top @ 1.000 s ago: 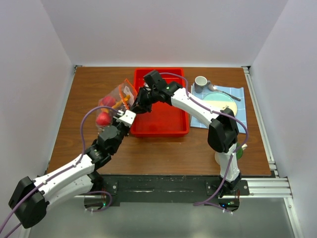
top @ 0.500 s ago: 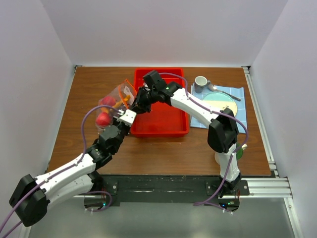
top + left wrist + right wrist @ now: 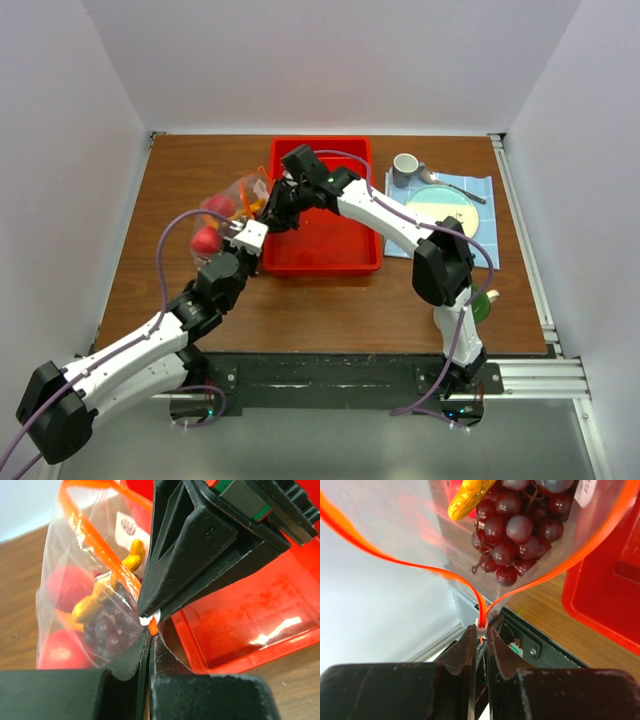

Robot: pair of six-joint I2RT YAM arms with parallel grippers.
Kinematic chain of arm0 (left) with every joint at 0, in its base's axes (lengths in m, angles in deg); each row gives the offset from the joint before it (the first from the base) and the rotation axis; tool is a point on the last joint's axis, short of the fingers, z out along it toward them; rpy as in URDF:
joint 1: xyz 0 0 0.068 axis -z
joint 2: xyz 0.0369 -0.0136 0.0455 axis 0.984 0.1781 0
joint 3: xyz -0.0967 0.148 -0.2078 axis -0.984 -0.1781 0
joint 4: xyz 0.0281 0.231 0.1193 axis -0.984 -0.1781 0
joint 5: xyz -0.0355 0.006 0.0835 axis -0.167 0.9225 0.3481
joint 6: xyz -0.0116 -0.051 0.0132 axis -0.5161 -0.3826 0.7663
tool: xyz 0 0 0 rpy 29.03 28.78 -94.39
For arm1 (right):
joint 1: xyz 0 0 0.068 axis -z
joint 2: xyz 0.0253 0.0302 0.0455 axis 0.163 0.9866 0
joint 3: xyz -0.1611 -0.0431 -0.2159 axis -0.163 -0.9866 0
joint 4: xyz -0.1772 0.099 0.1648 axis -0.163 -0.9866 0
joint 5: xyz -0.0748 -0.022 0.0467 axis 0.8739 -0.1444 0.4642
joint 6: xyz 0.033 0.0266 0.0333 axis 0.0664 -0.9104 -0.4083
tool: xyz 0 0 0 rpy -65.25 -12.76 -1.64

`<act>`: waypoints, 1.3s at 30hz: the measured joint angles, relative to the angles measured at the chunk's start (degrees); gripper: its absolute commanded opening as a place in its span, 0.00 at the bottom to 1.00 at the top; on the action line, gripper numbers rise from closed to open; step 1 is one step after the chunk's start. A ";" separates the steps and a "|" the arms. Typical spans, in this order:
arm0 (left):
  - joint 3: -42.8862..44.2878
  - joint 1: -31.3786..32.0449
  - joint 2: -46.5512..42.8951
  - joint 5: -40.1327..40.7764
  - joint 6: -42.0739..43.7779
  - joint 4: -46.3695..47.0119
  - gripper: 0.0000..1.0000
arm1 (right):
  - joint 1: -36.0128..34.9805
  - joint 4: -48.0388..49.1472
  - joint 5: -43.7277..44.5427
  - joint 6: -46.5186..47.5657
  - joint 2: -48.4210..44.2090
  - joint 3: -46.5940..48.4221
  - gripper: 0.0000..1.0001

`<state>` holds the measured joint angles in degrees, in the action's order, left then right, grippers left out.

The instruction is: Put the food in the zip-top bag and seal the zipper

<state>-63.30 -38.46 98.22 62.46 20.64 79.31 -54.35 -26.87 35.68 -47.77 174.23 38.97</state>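
Observation:
The clear zip-top bag (image 3: 228, 200) is held up off the table at the left of the red tray. The food shows through it: round red fruits (image 3: 206, 240), dark purple grapes (image 3: 517, 527) and a yellow cluster (image 3: 470, 492). The orange zipper (image 3: 395, 560) splits into two strips, so the mouth gapes. My right gripper (image 3: 481, 630) is shut on the small white slider at the zipper's end. In the left wrist view my left gripper (image 3: 149, 637) is shut on the bag's edge just below that slider, tip to tip with the right fingers (image 3: 200, 545).
The red tray (image 3: 330, 235) lies mid-table, under the right arm. At the back right are a grey mug (image 3: 405, 168), a spoon (image 3: 450, 185) and a plate (image 3: 445, 208) on a blue cloth. Something green (image 3: 482, 303) sits by the right arm's base.
My left gripper has closed on the bag's edge. Both grippers and the bag have shifted slightly to the left.

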 measured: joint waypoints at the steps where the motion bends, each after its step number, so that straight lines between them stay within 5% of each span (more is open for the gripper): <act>1: 0.00 0.00 -0.33 0.13 -0.81 -0.83 0.00 | -0.11 -0.07 -0.11 0.04 0.66 0.57 0.00; 12: 2.19 0.00 -3.37 3.65 -8.81 -9.53 0.00 | -0.76 -0.39 -1.11 0.79 4.09 4.90 0.00; 39: 3.65 0.00 -8.50 4.22 -10.47 -16.76 0.00 | -0.33 -1.38 0.31 4.83 9.38 13.07 0.00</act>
<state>-59.65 -38.46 89.72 66.68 10.17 62.54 -54.68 -28.24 35.98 -42.94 183.61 52.04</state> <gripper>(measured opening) 0.016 0.116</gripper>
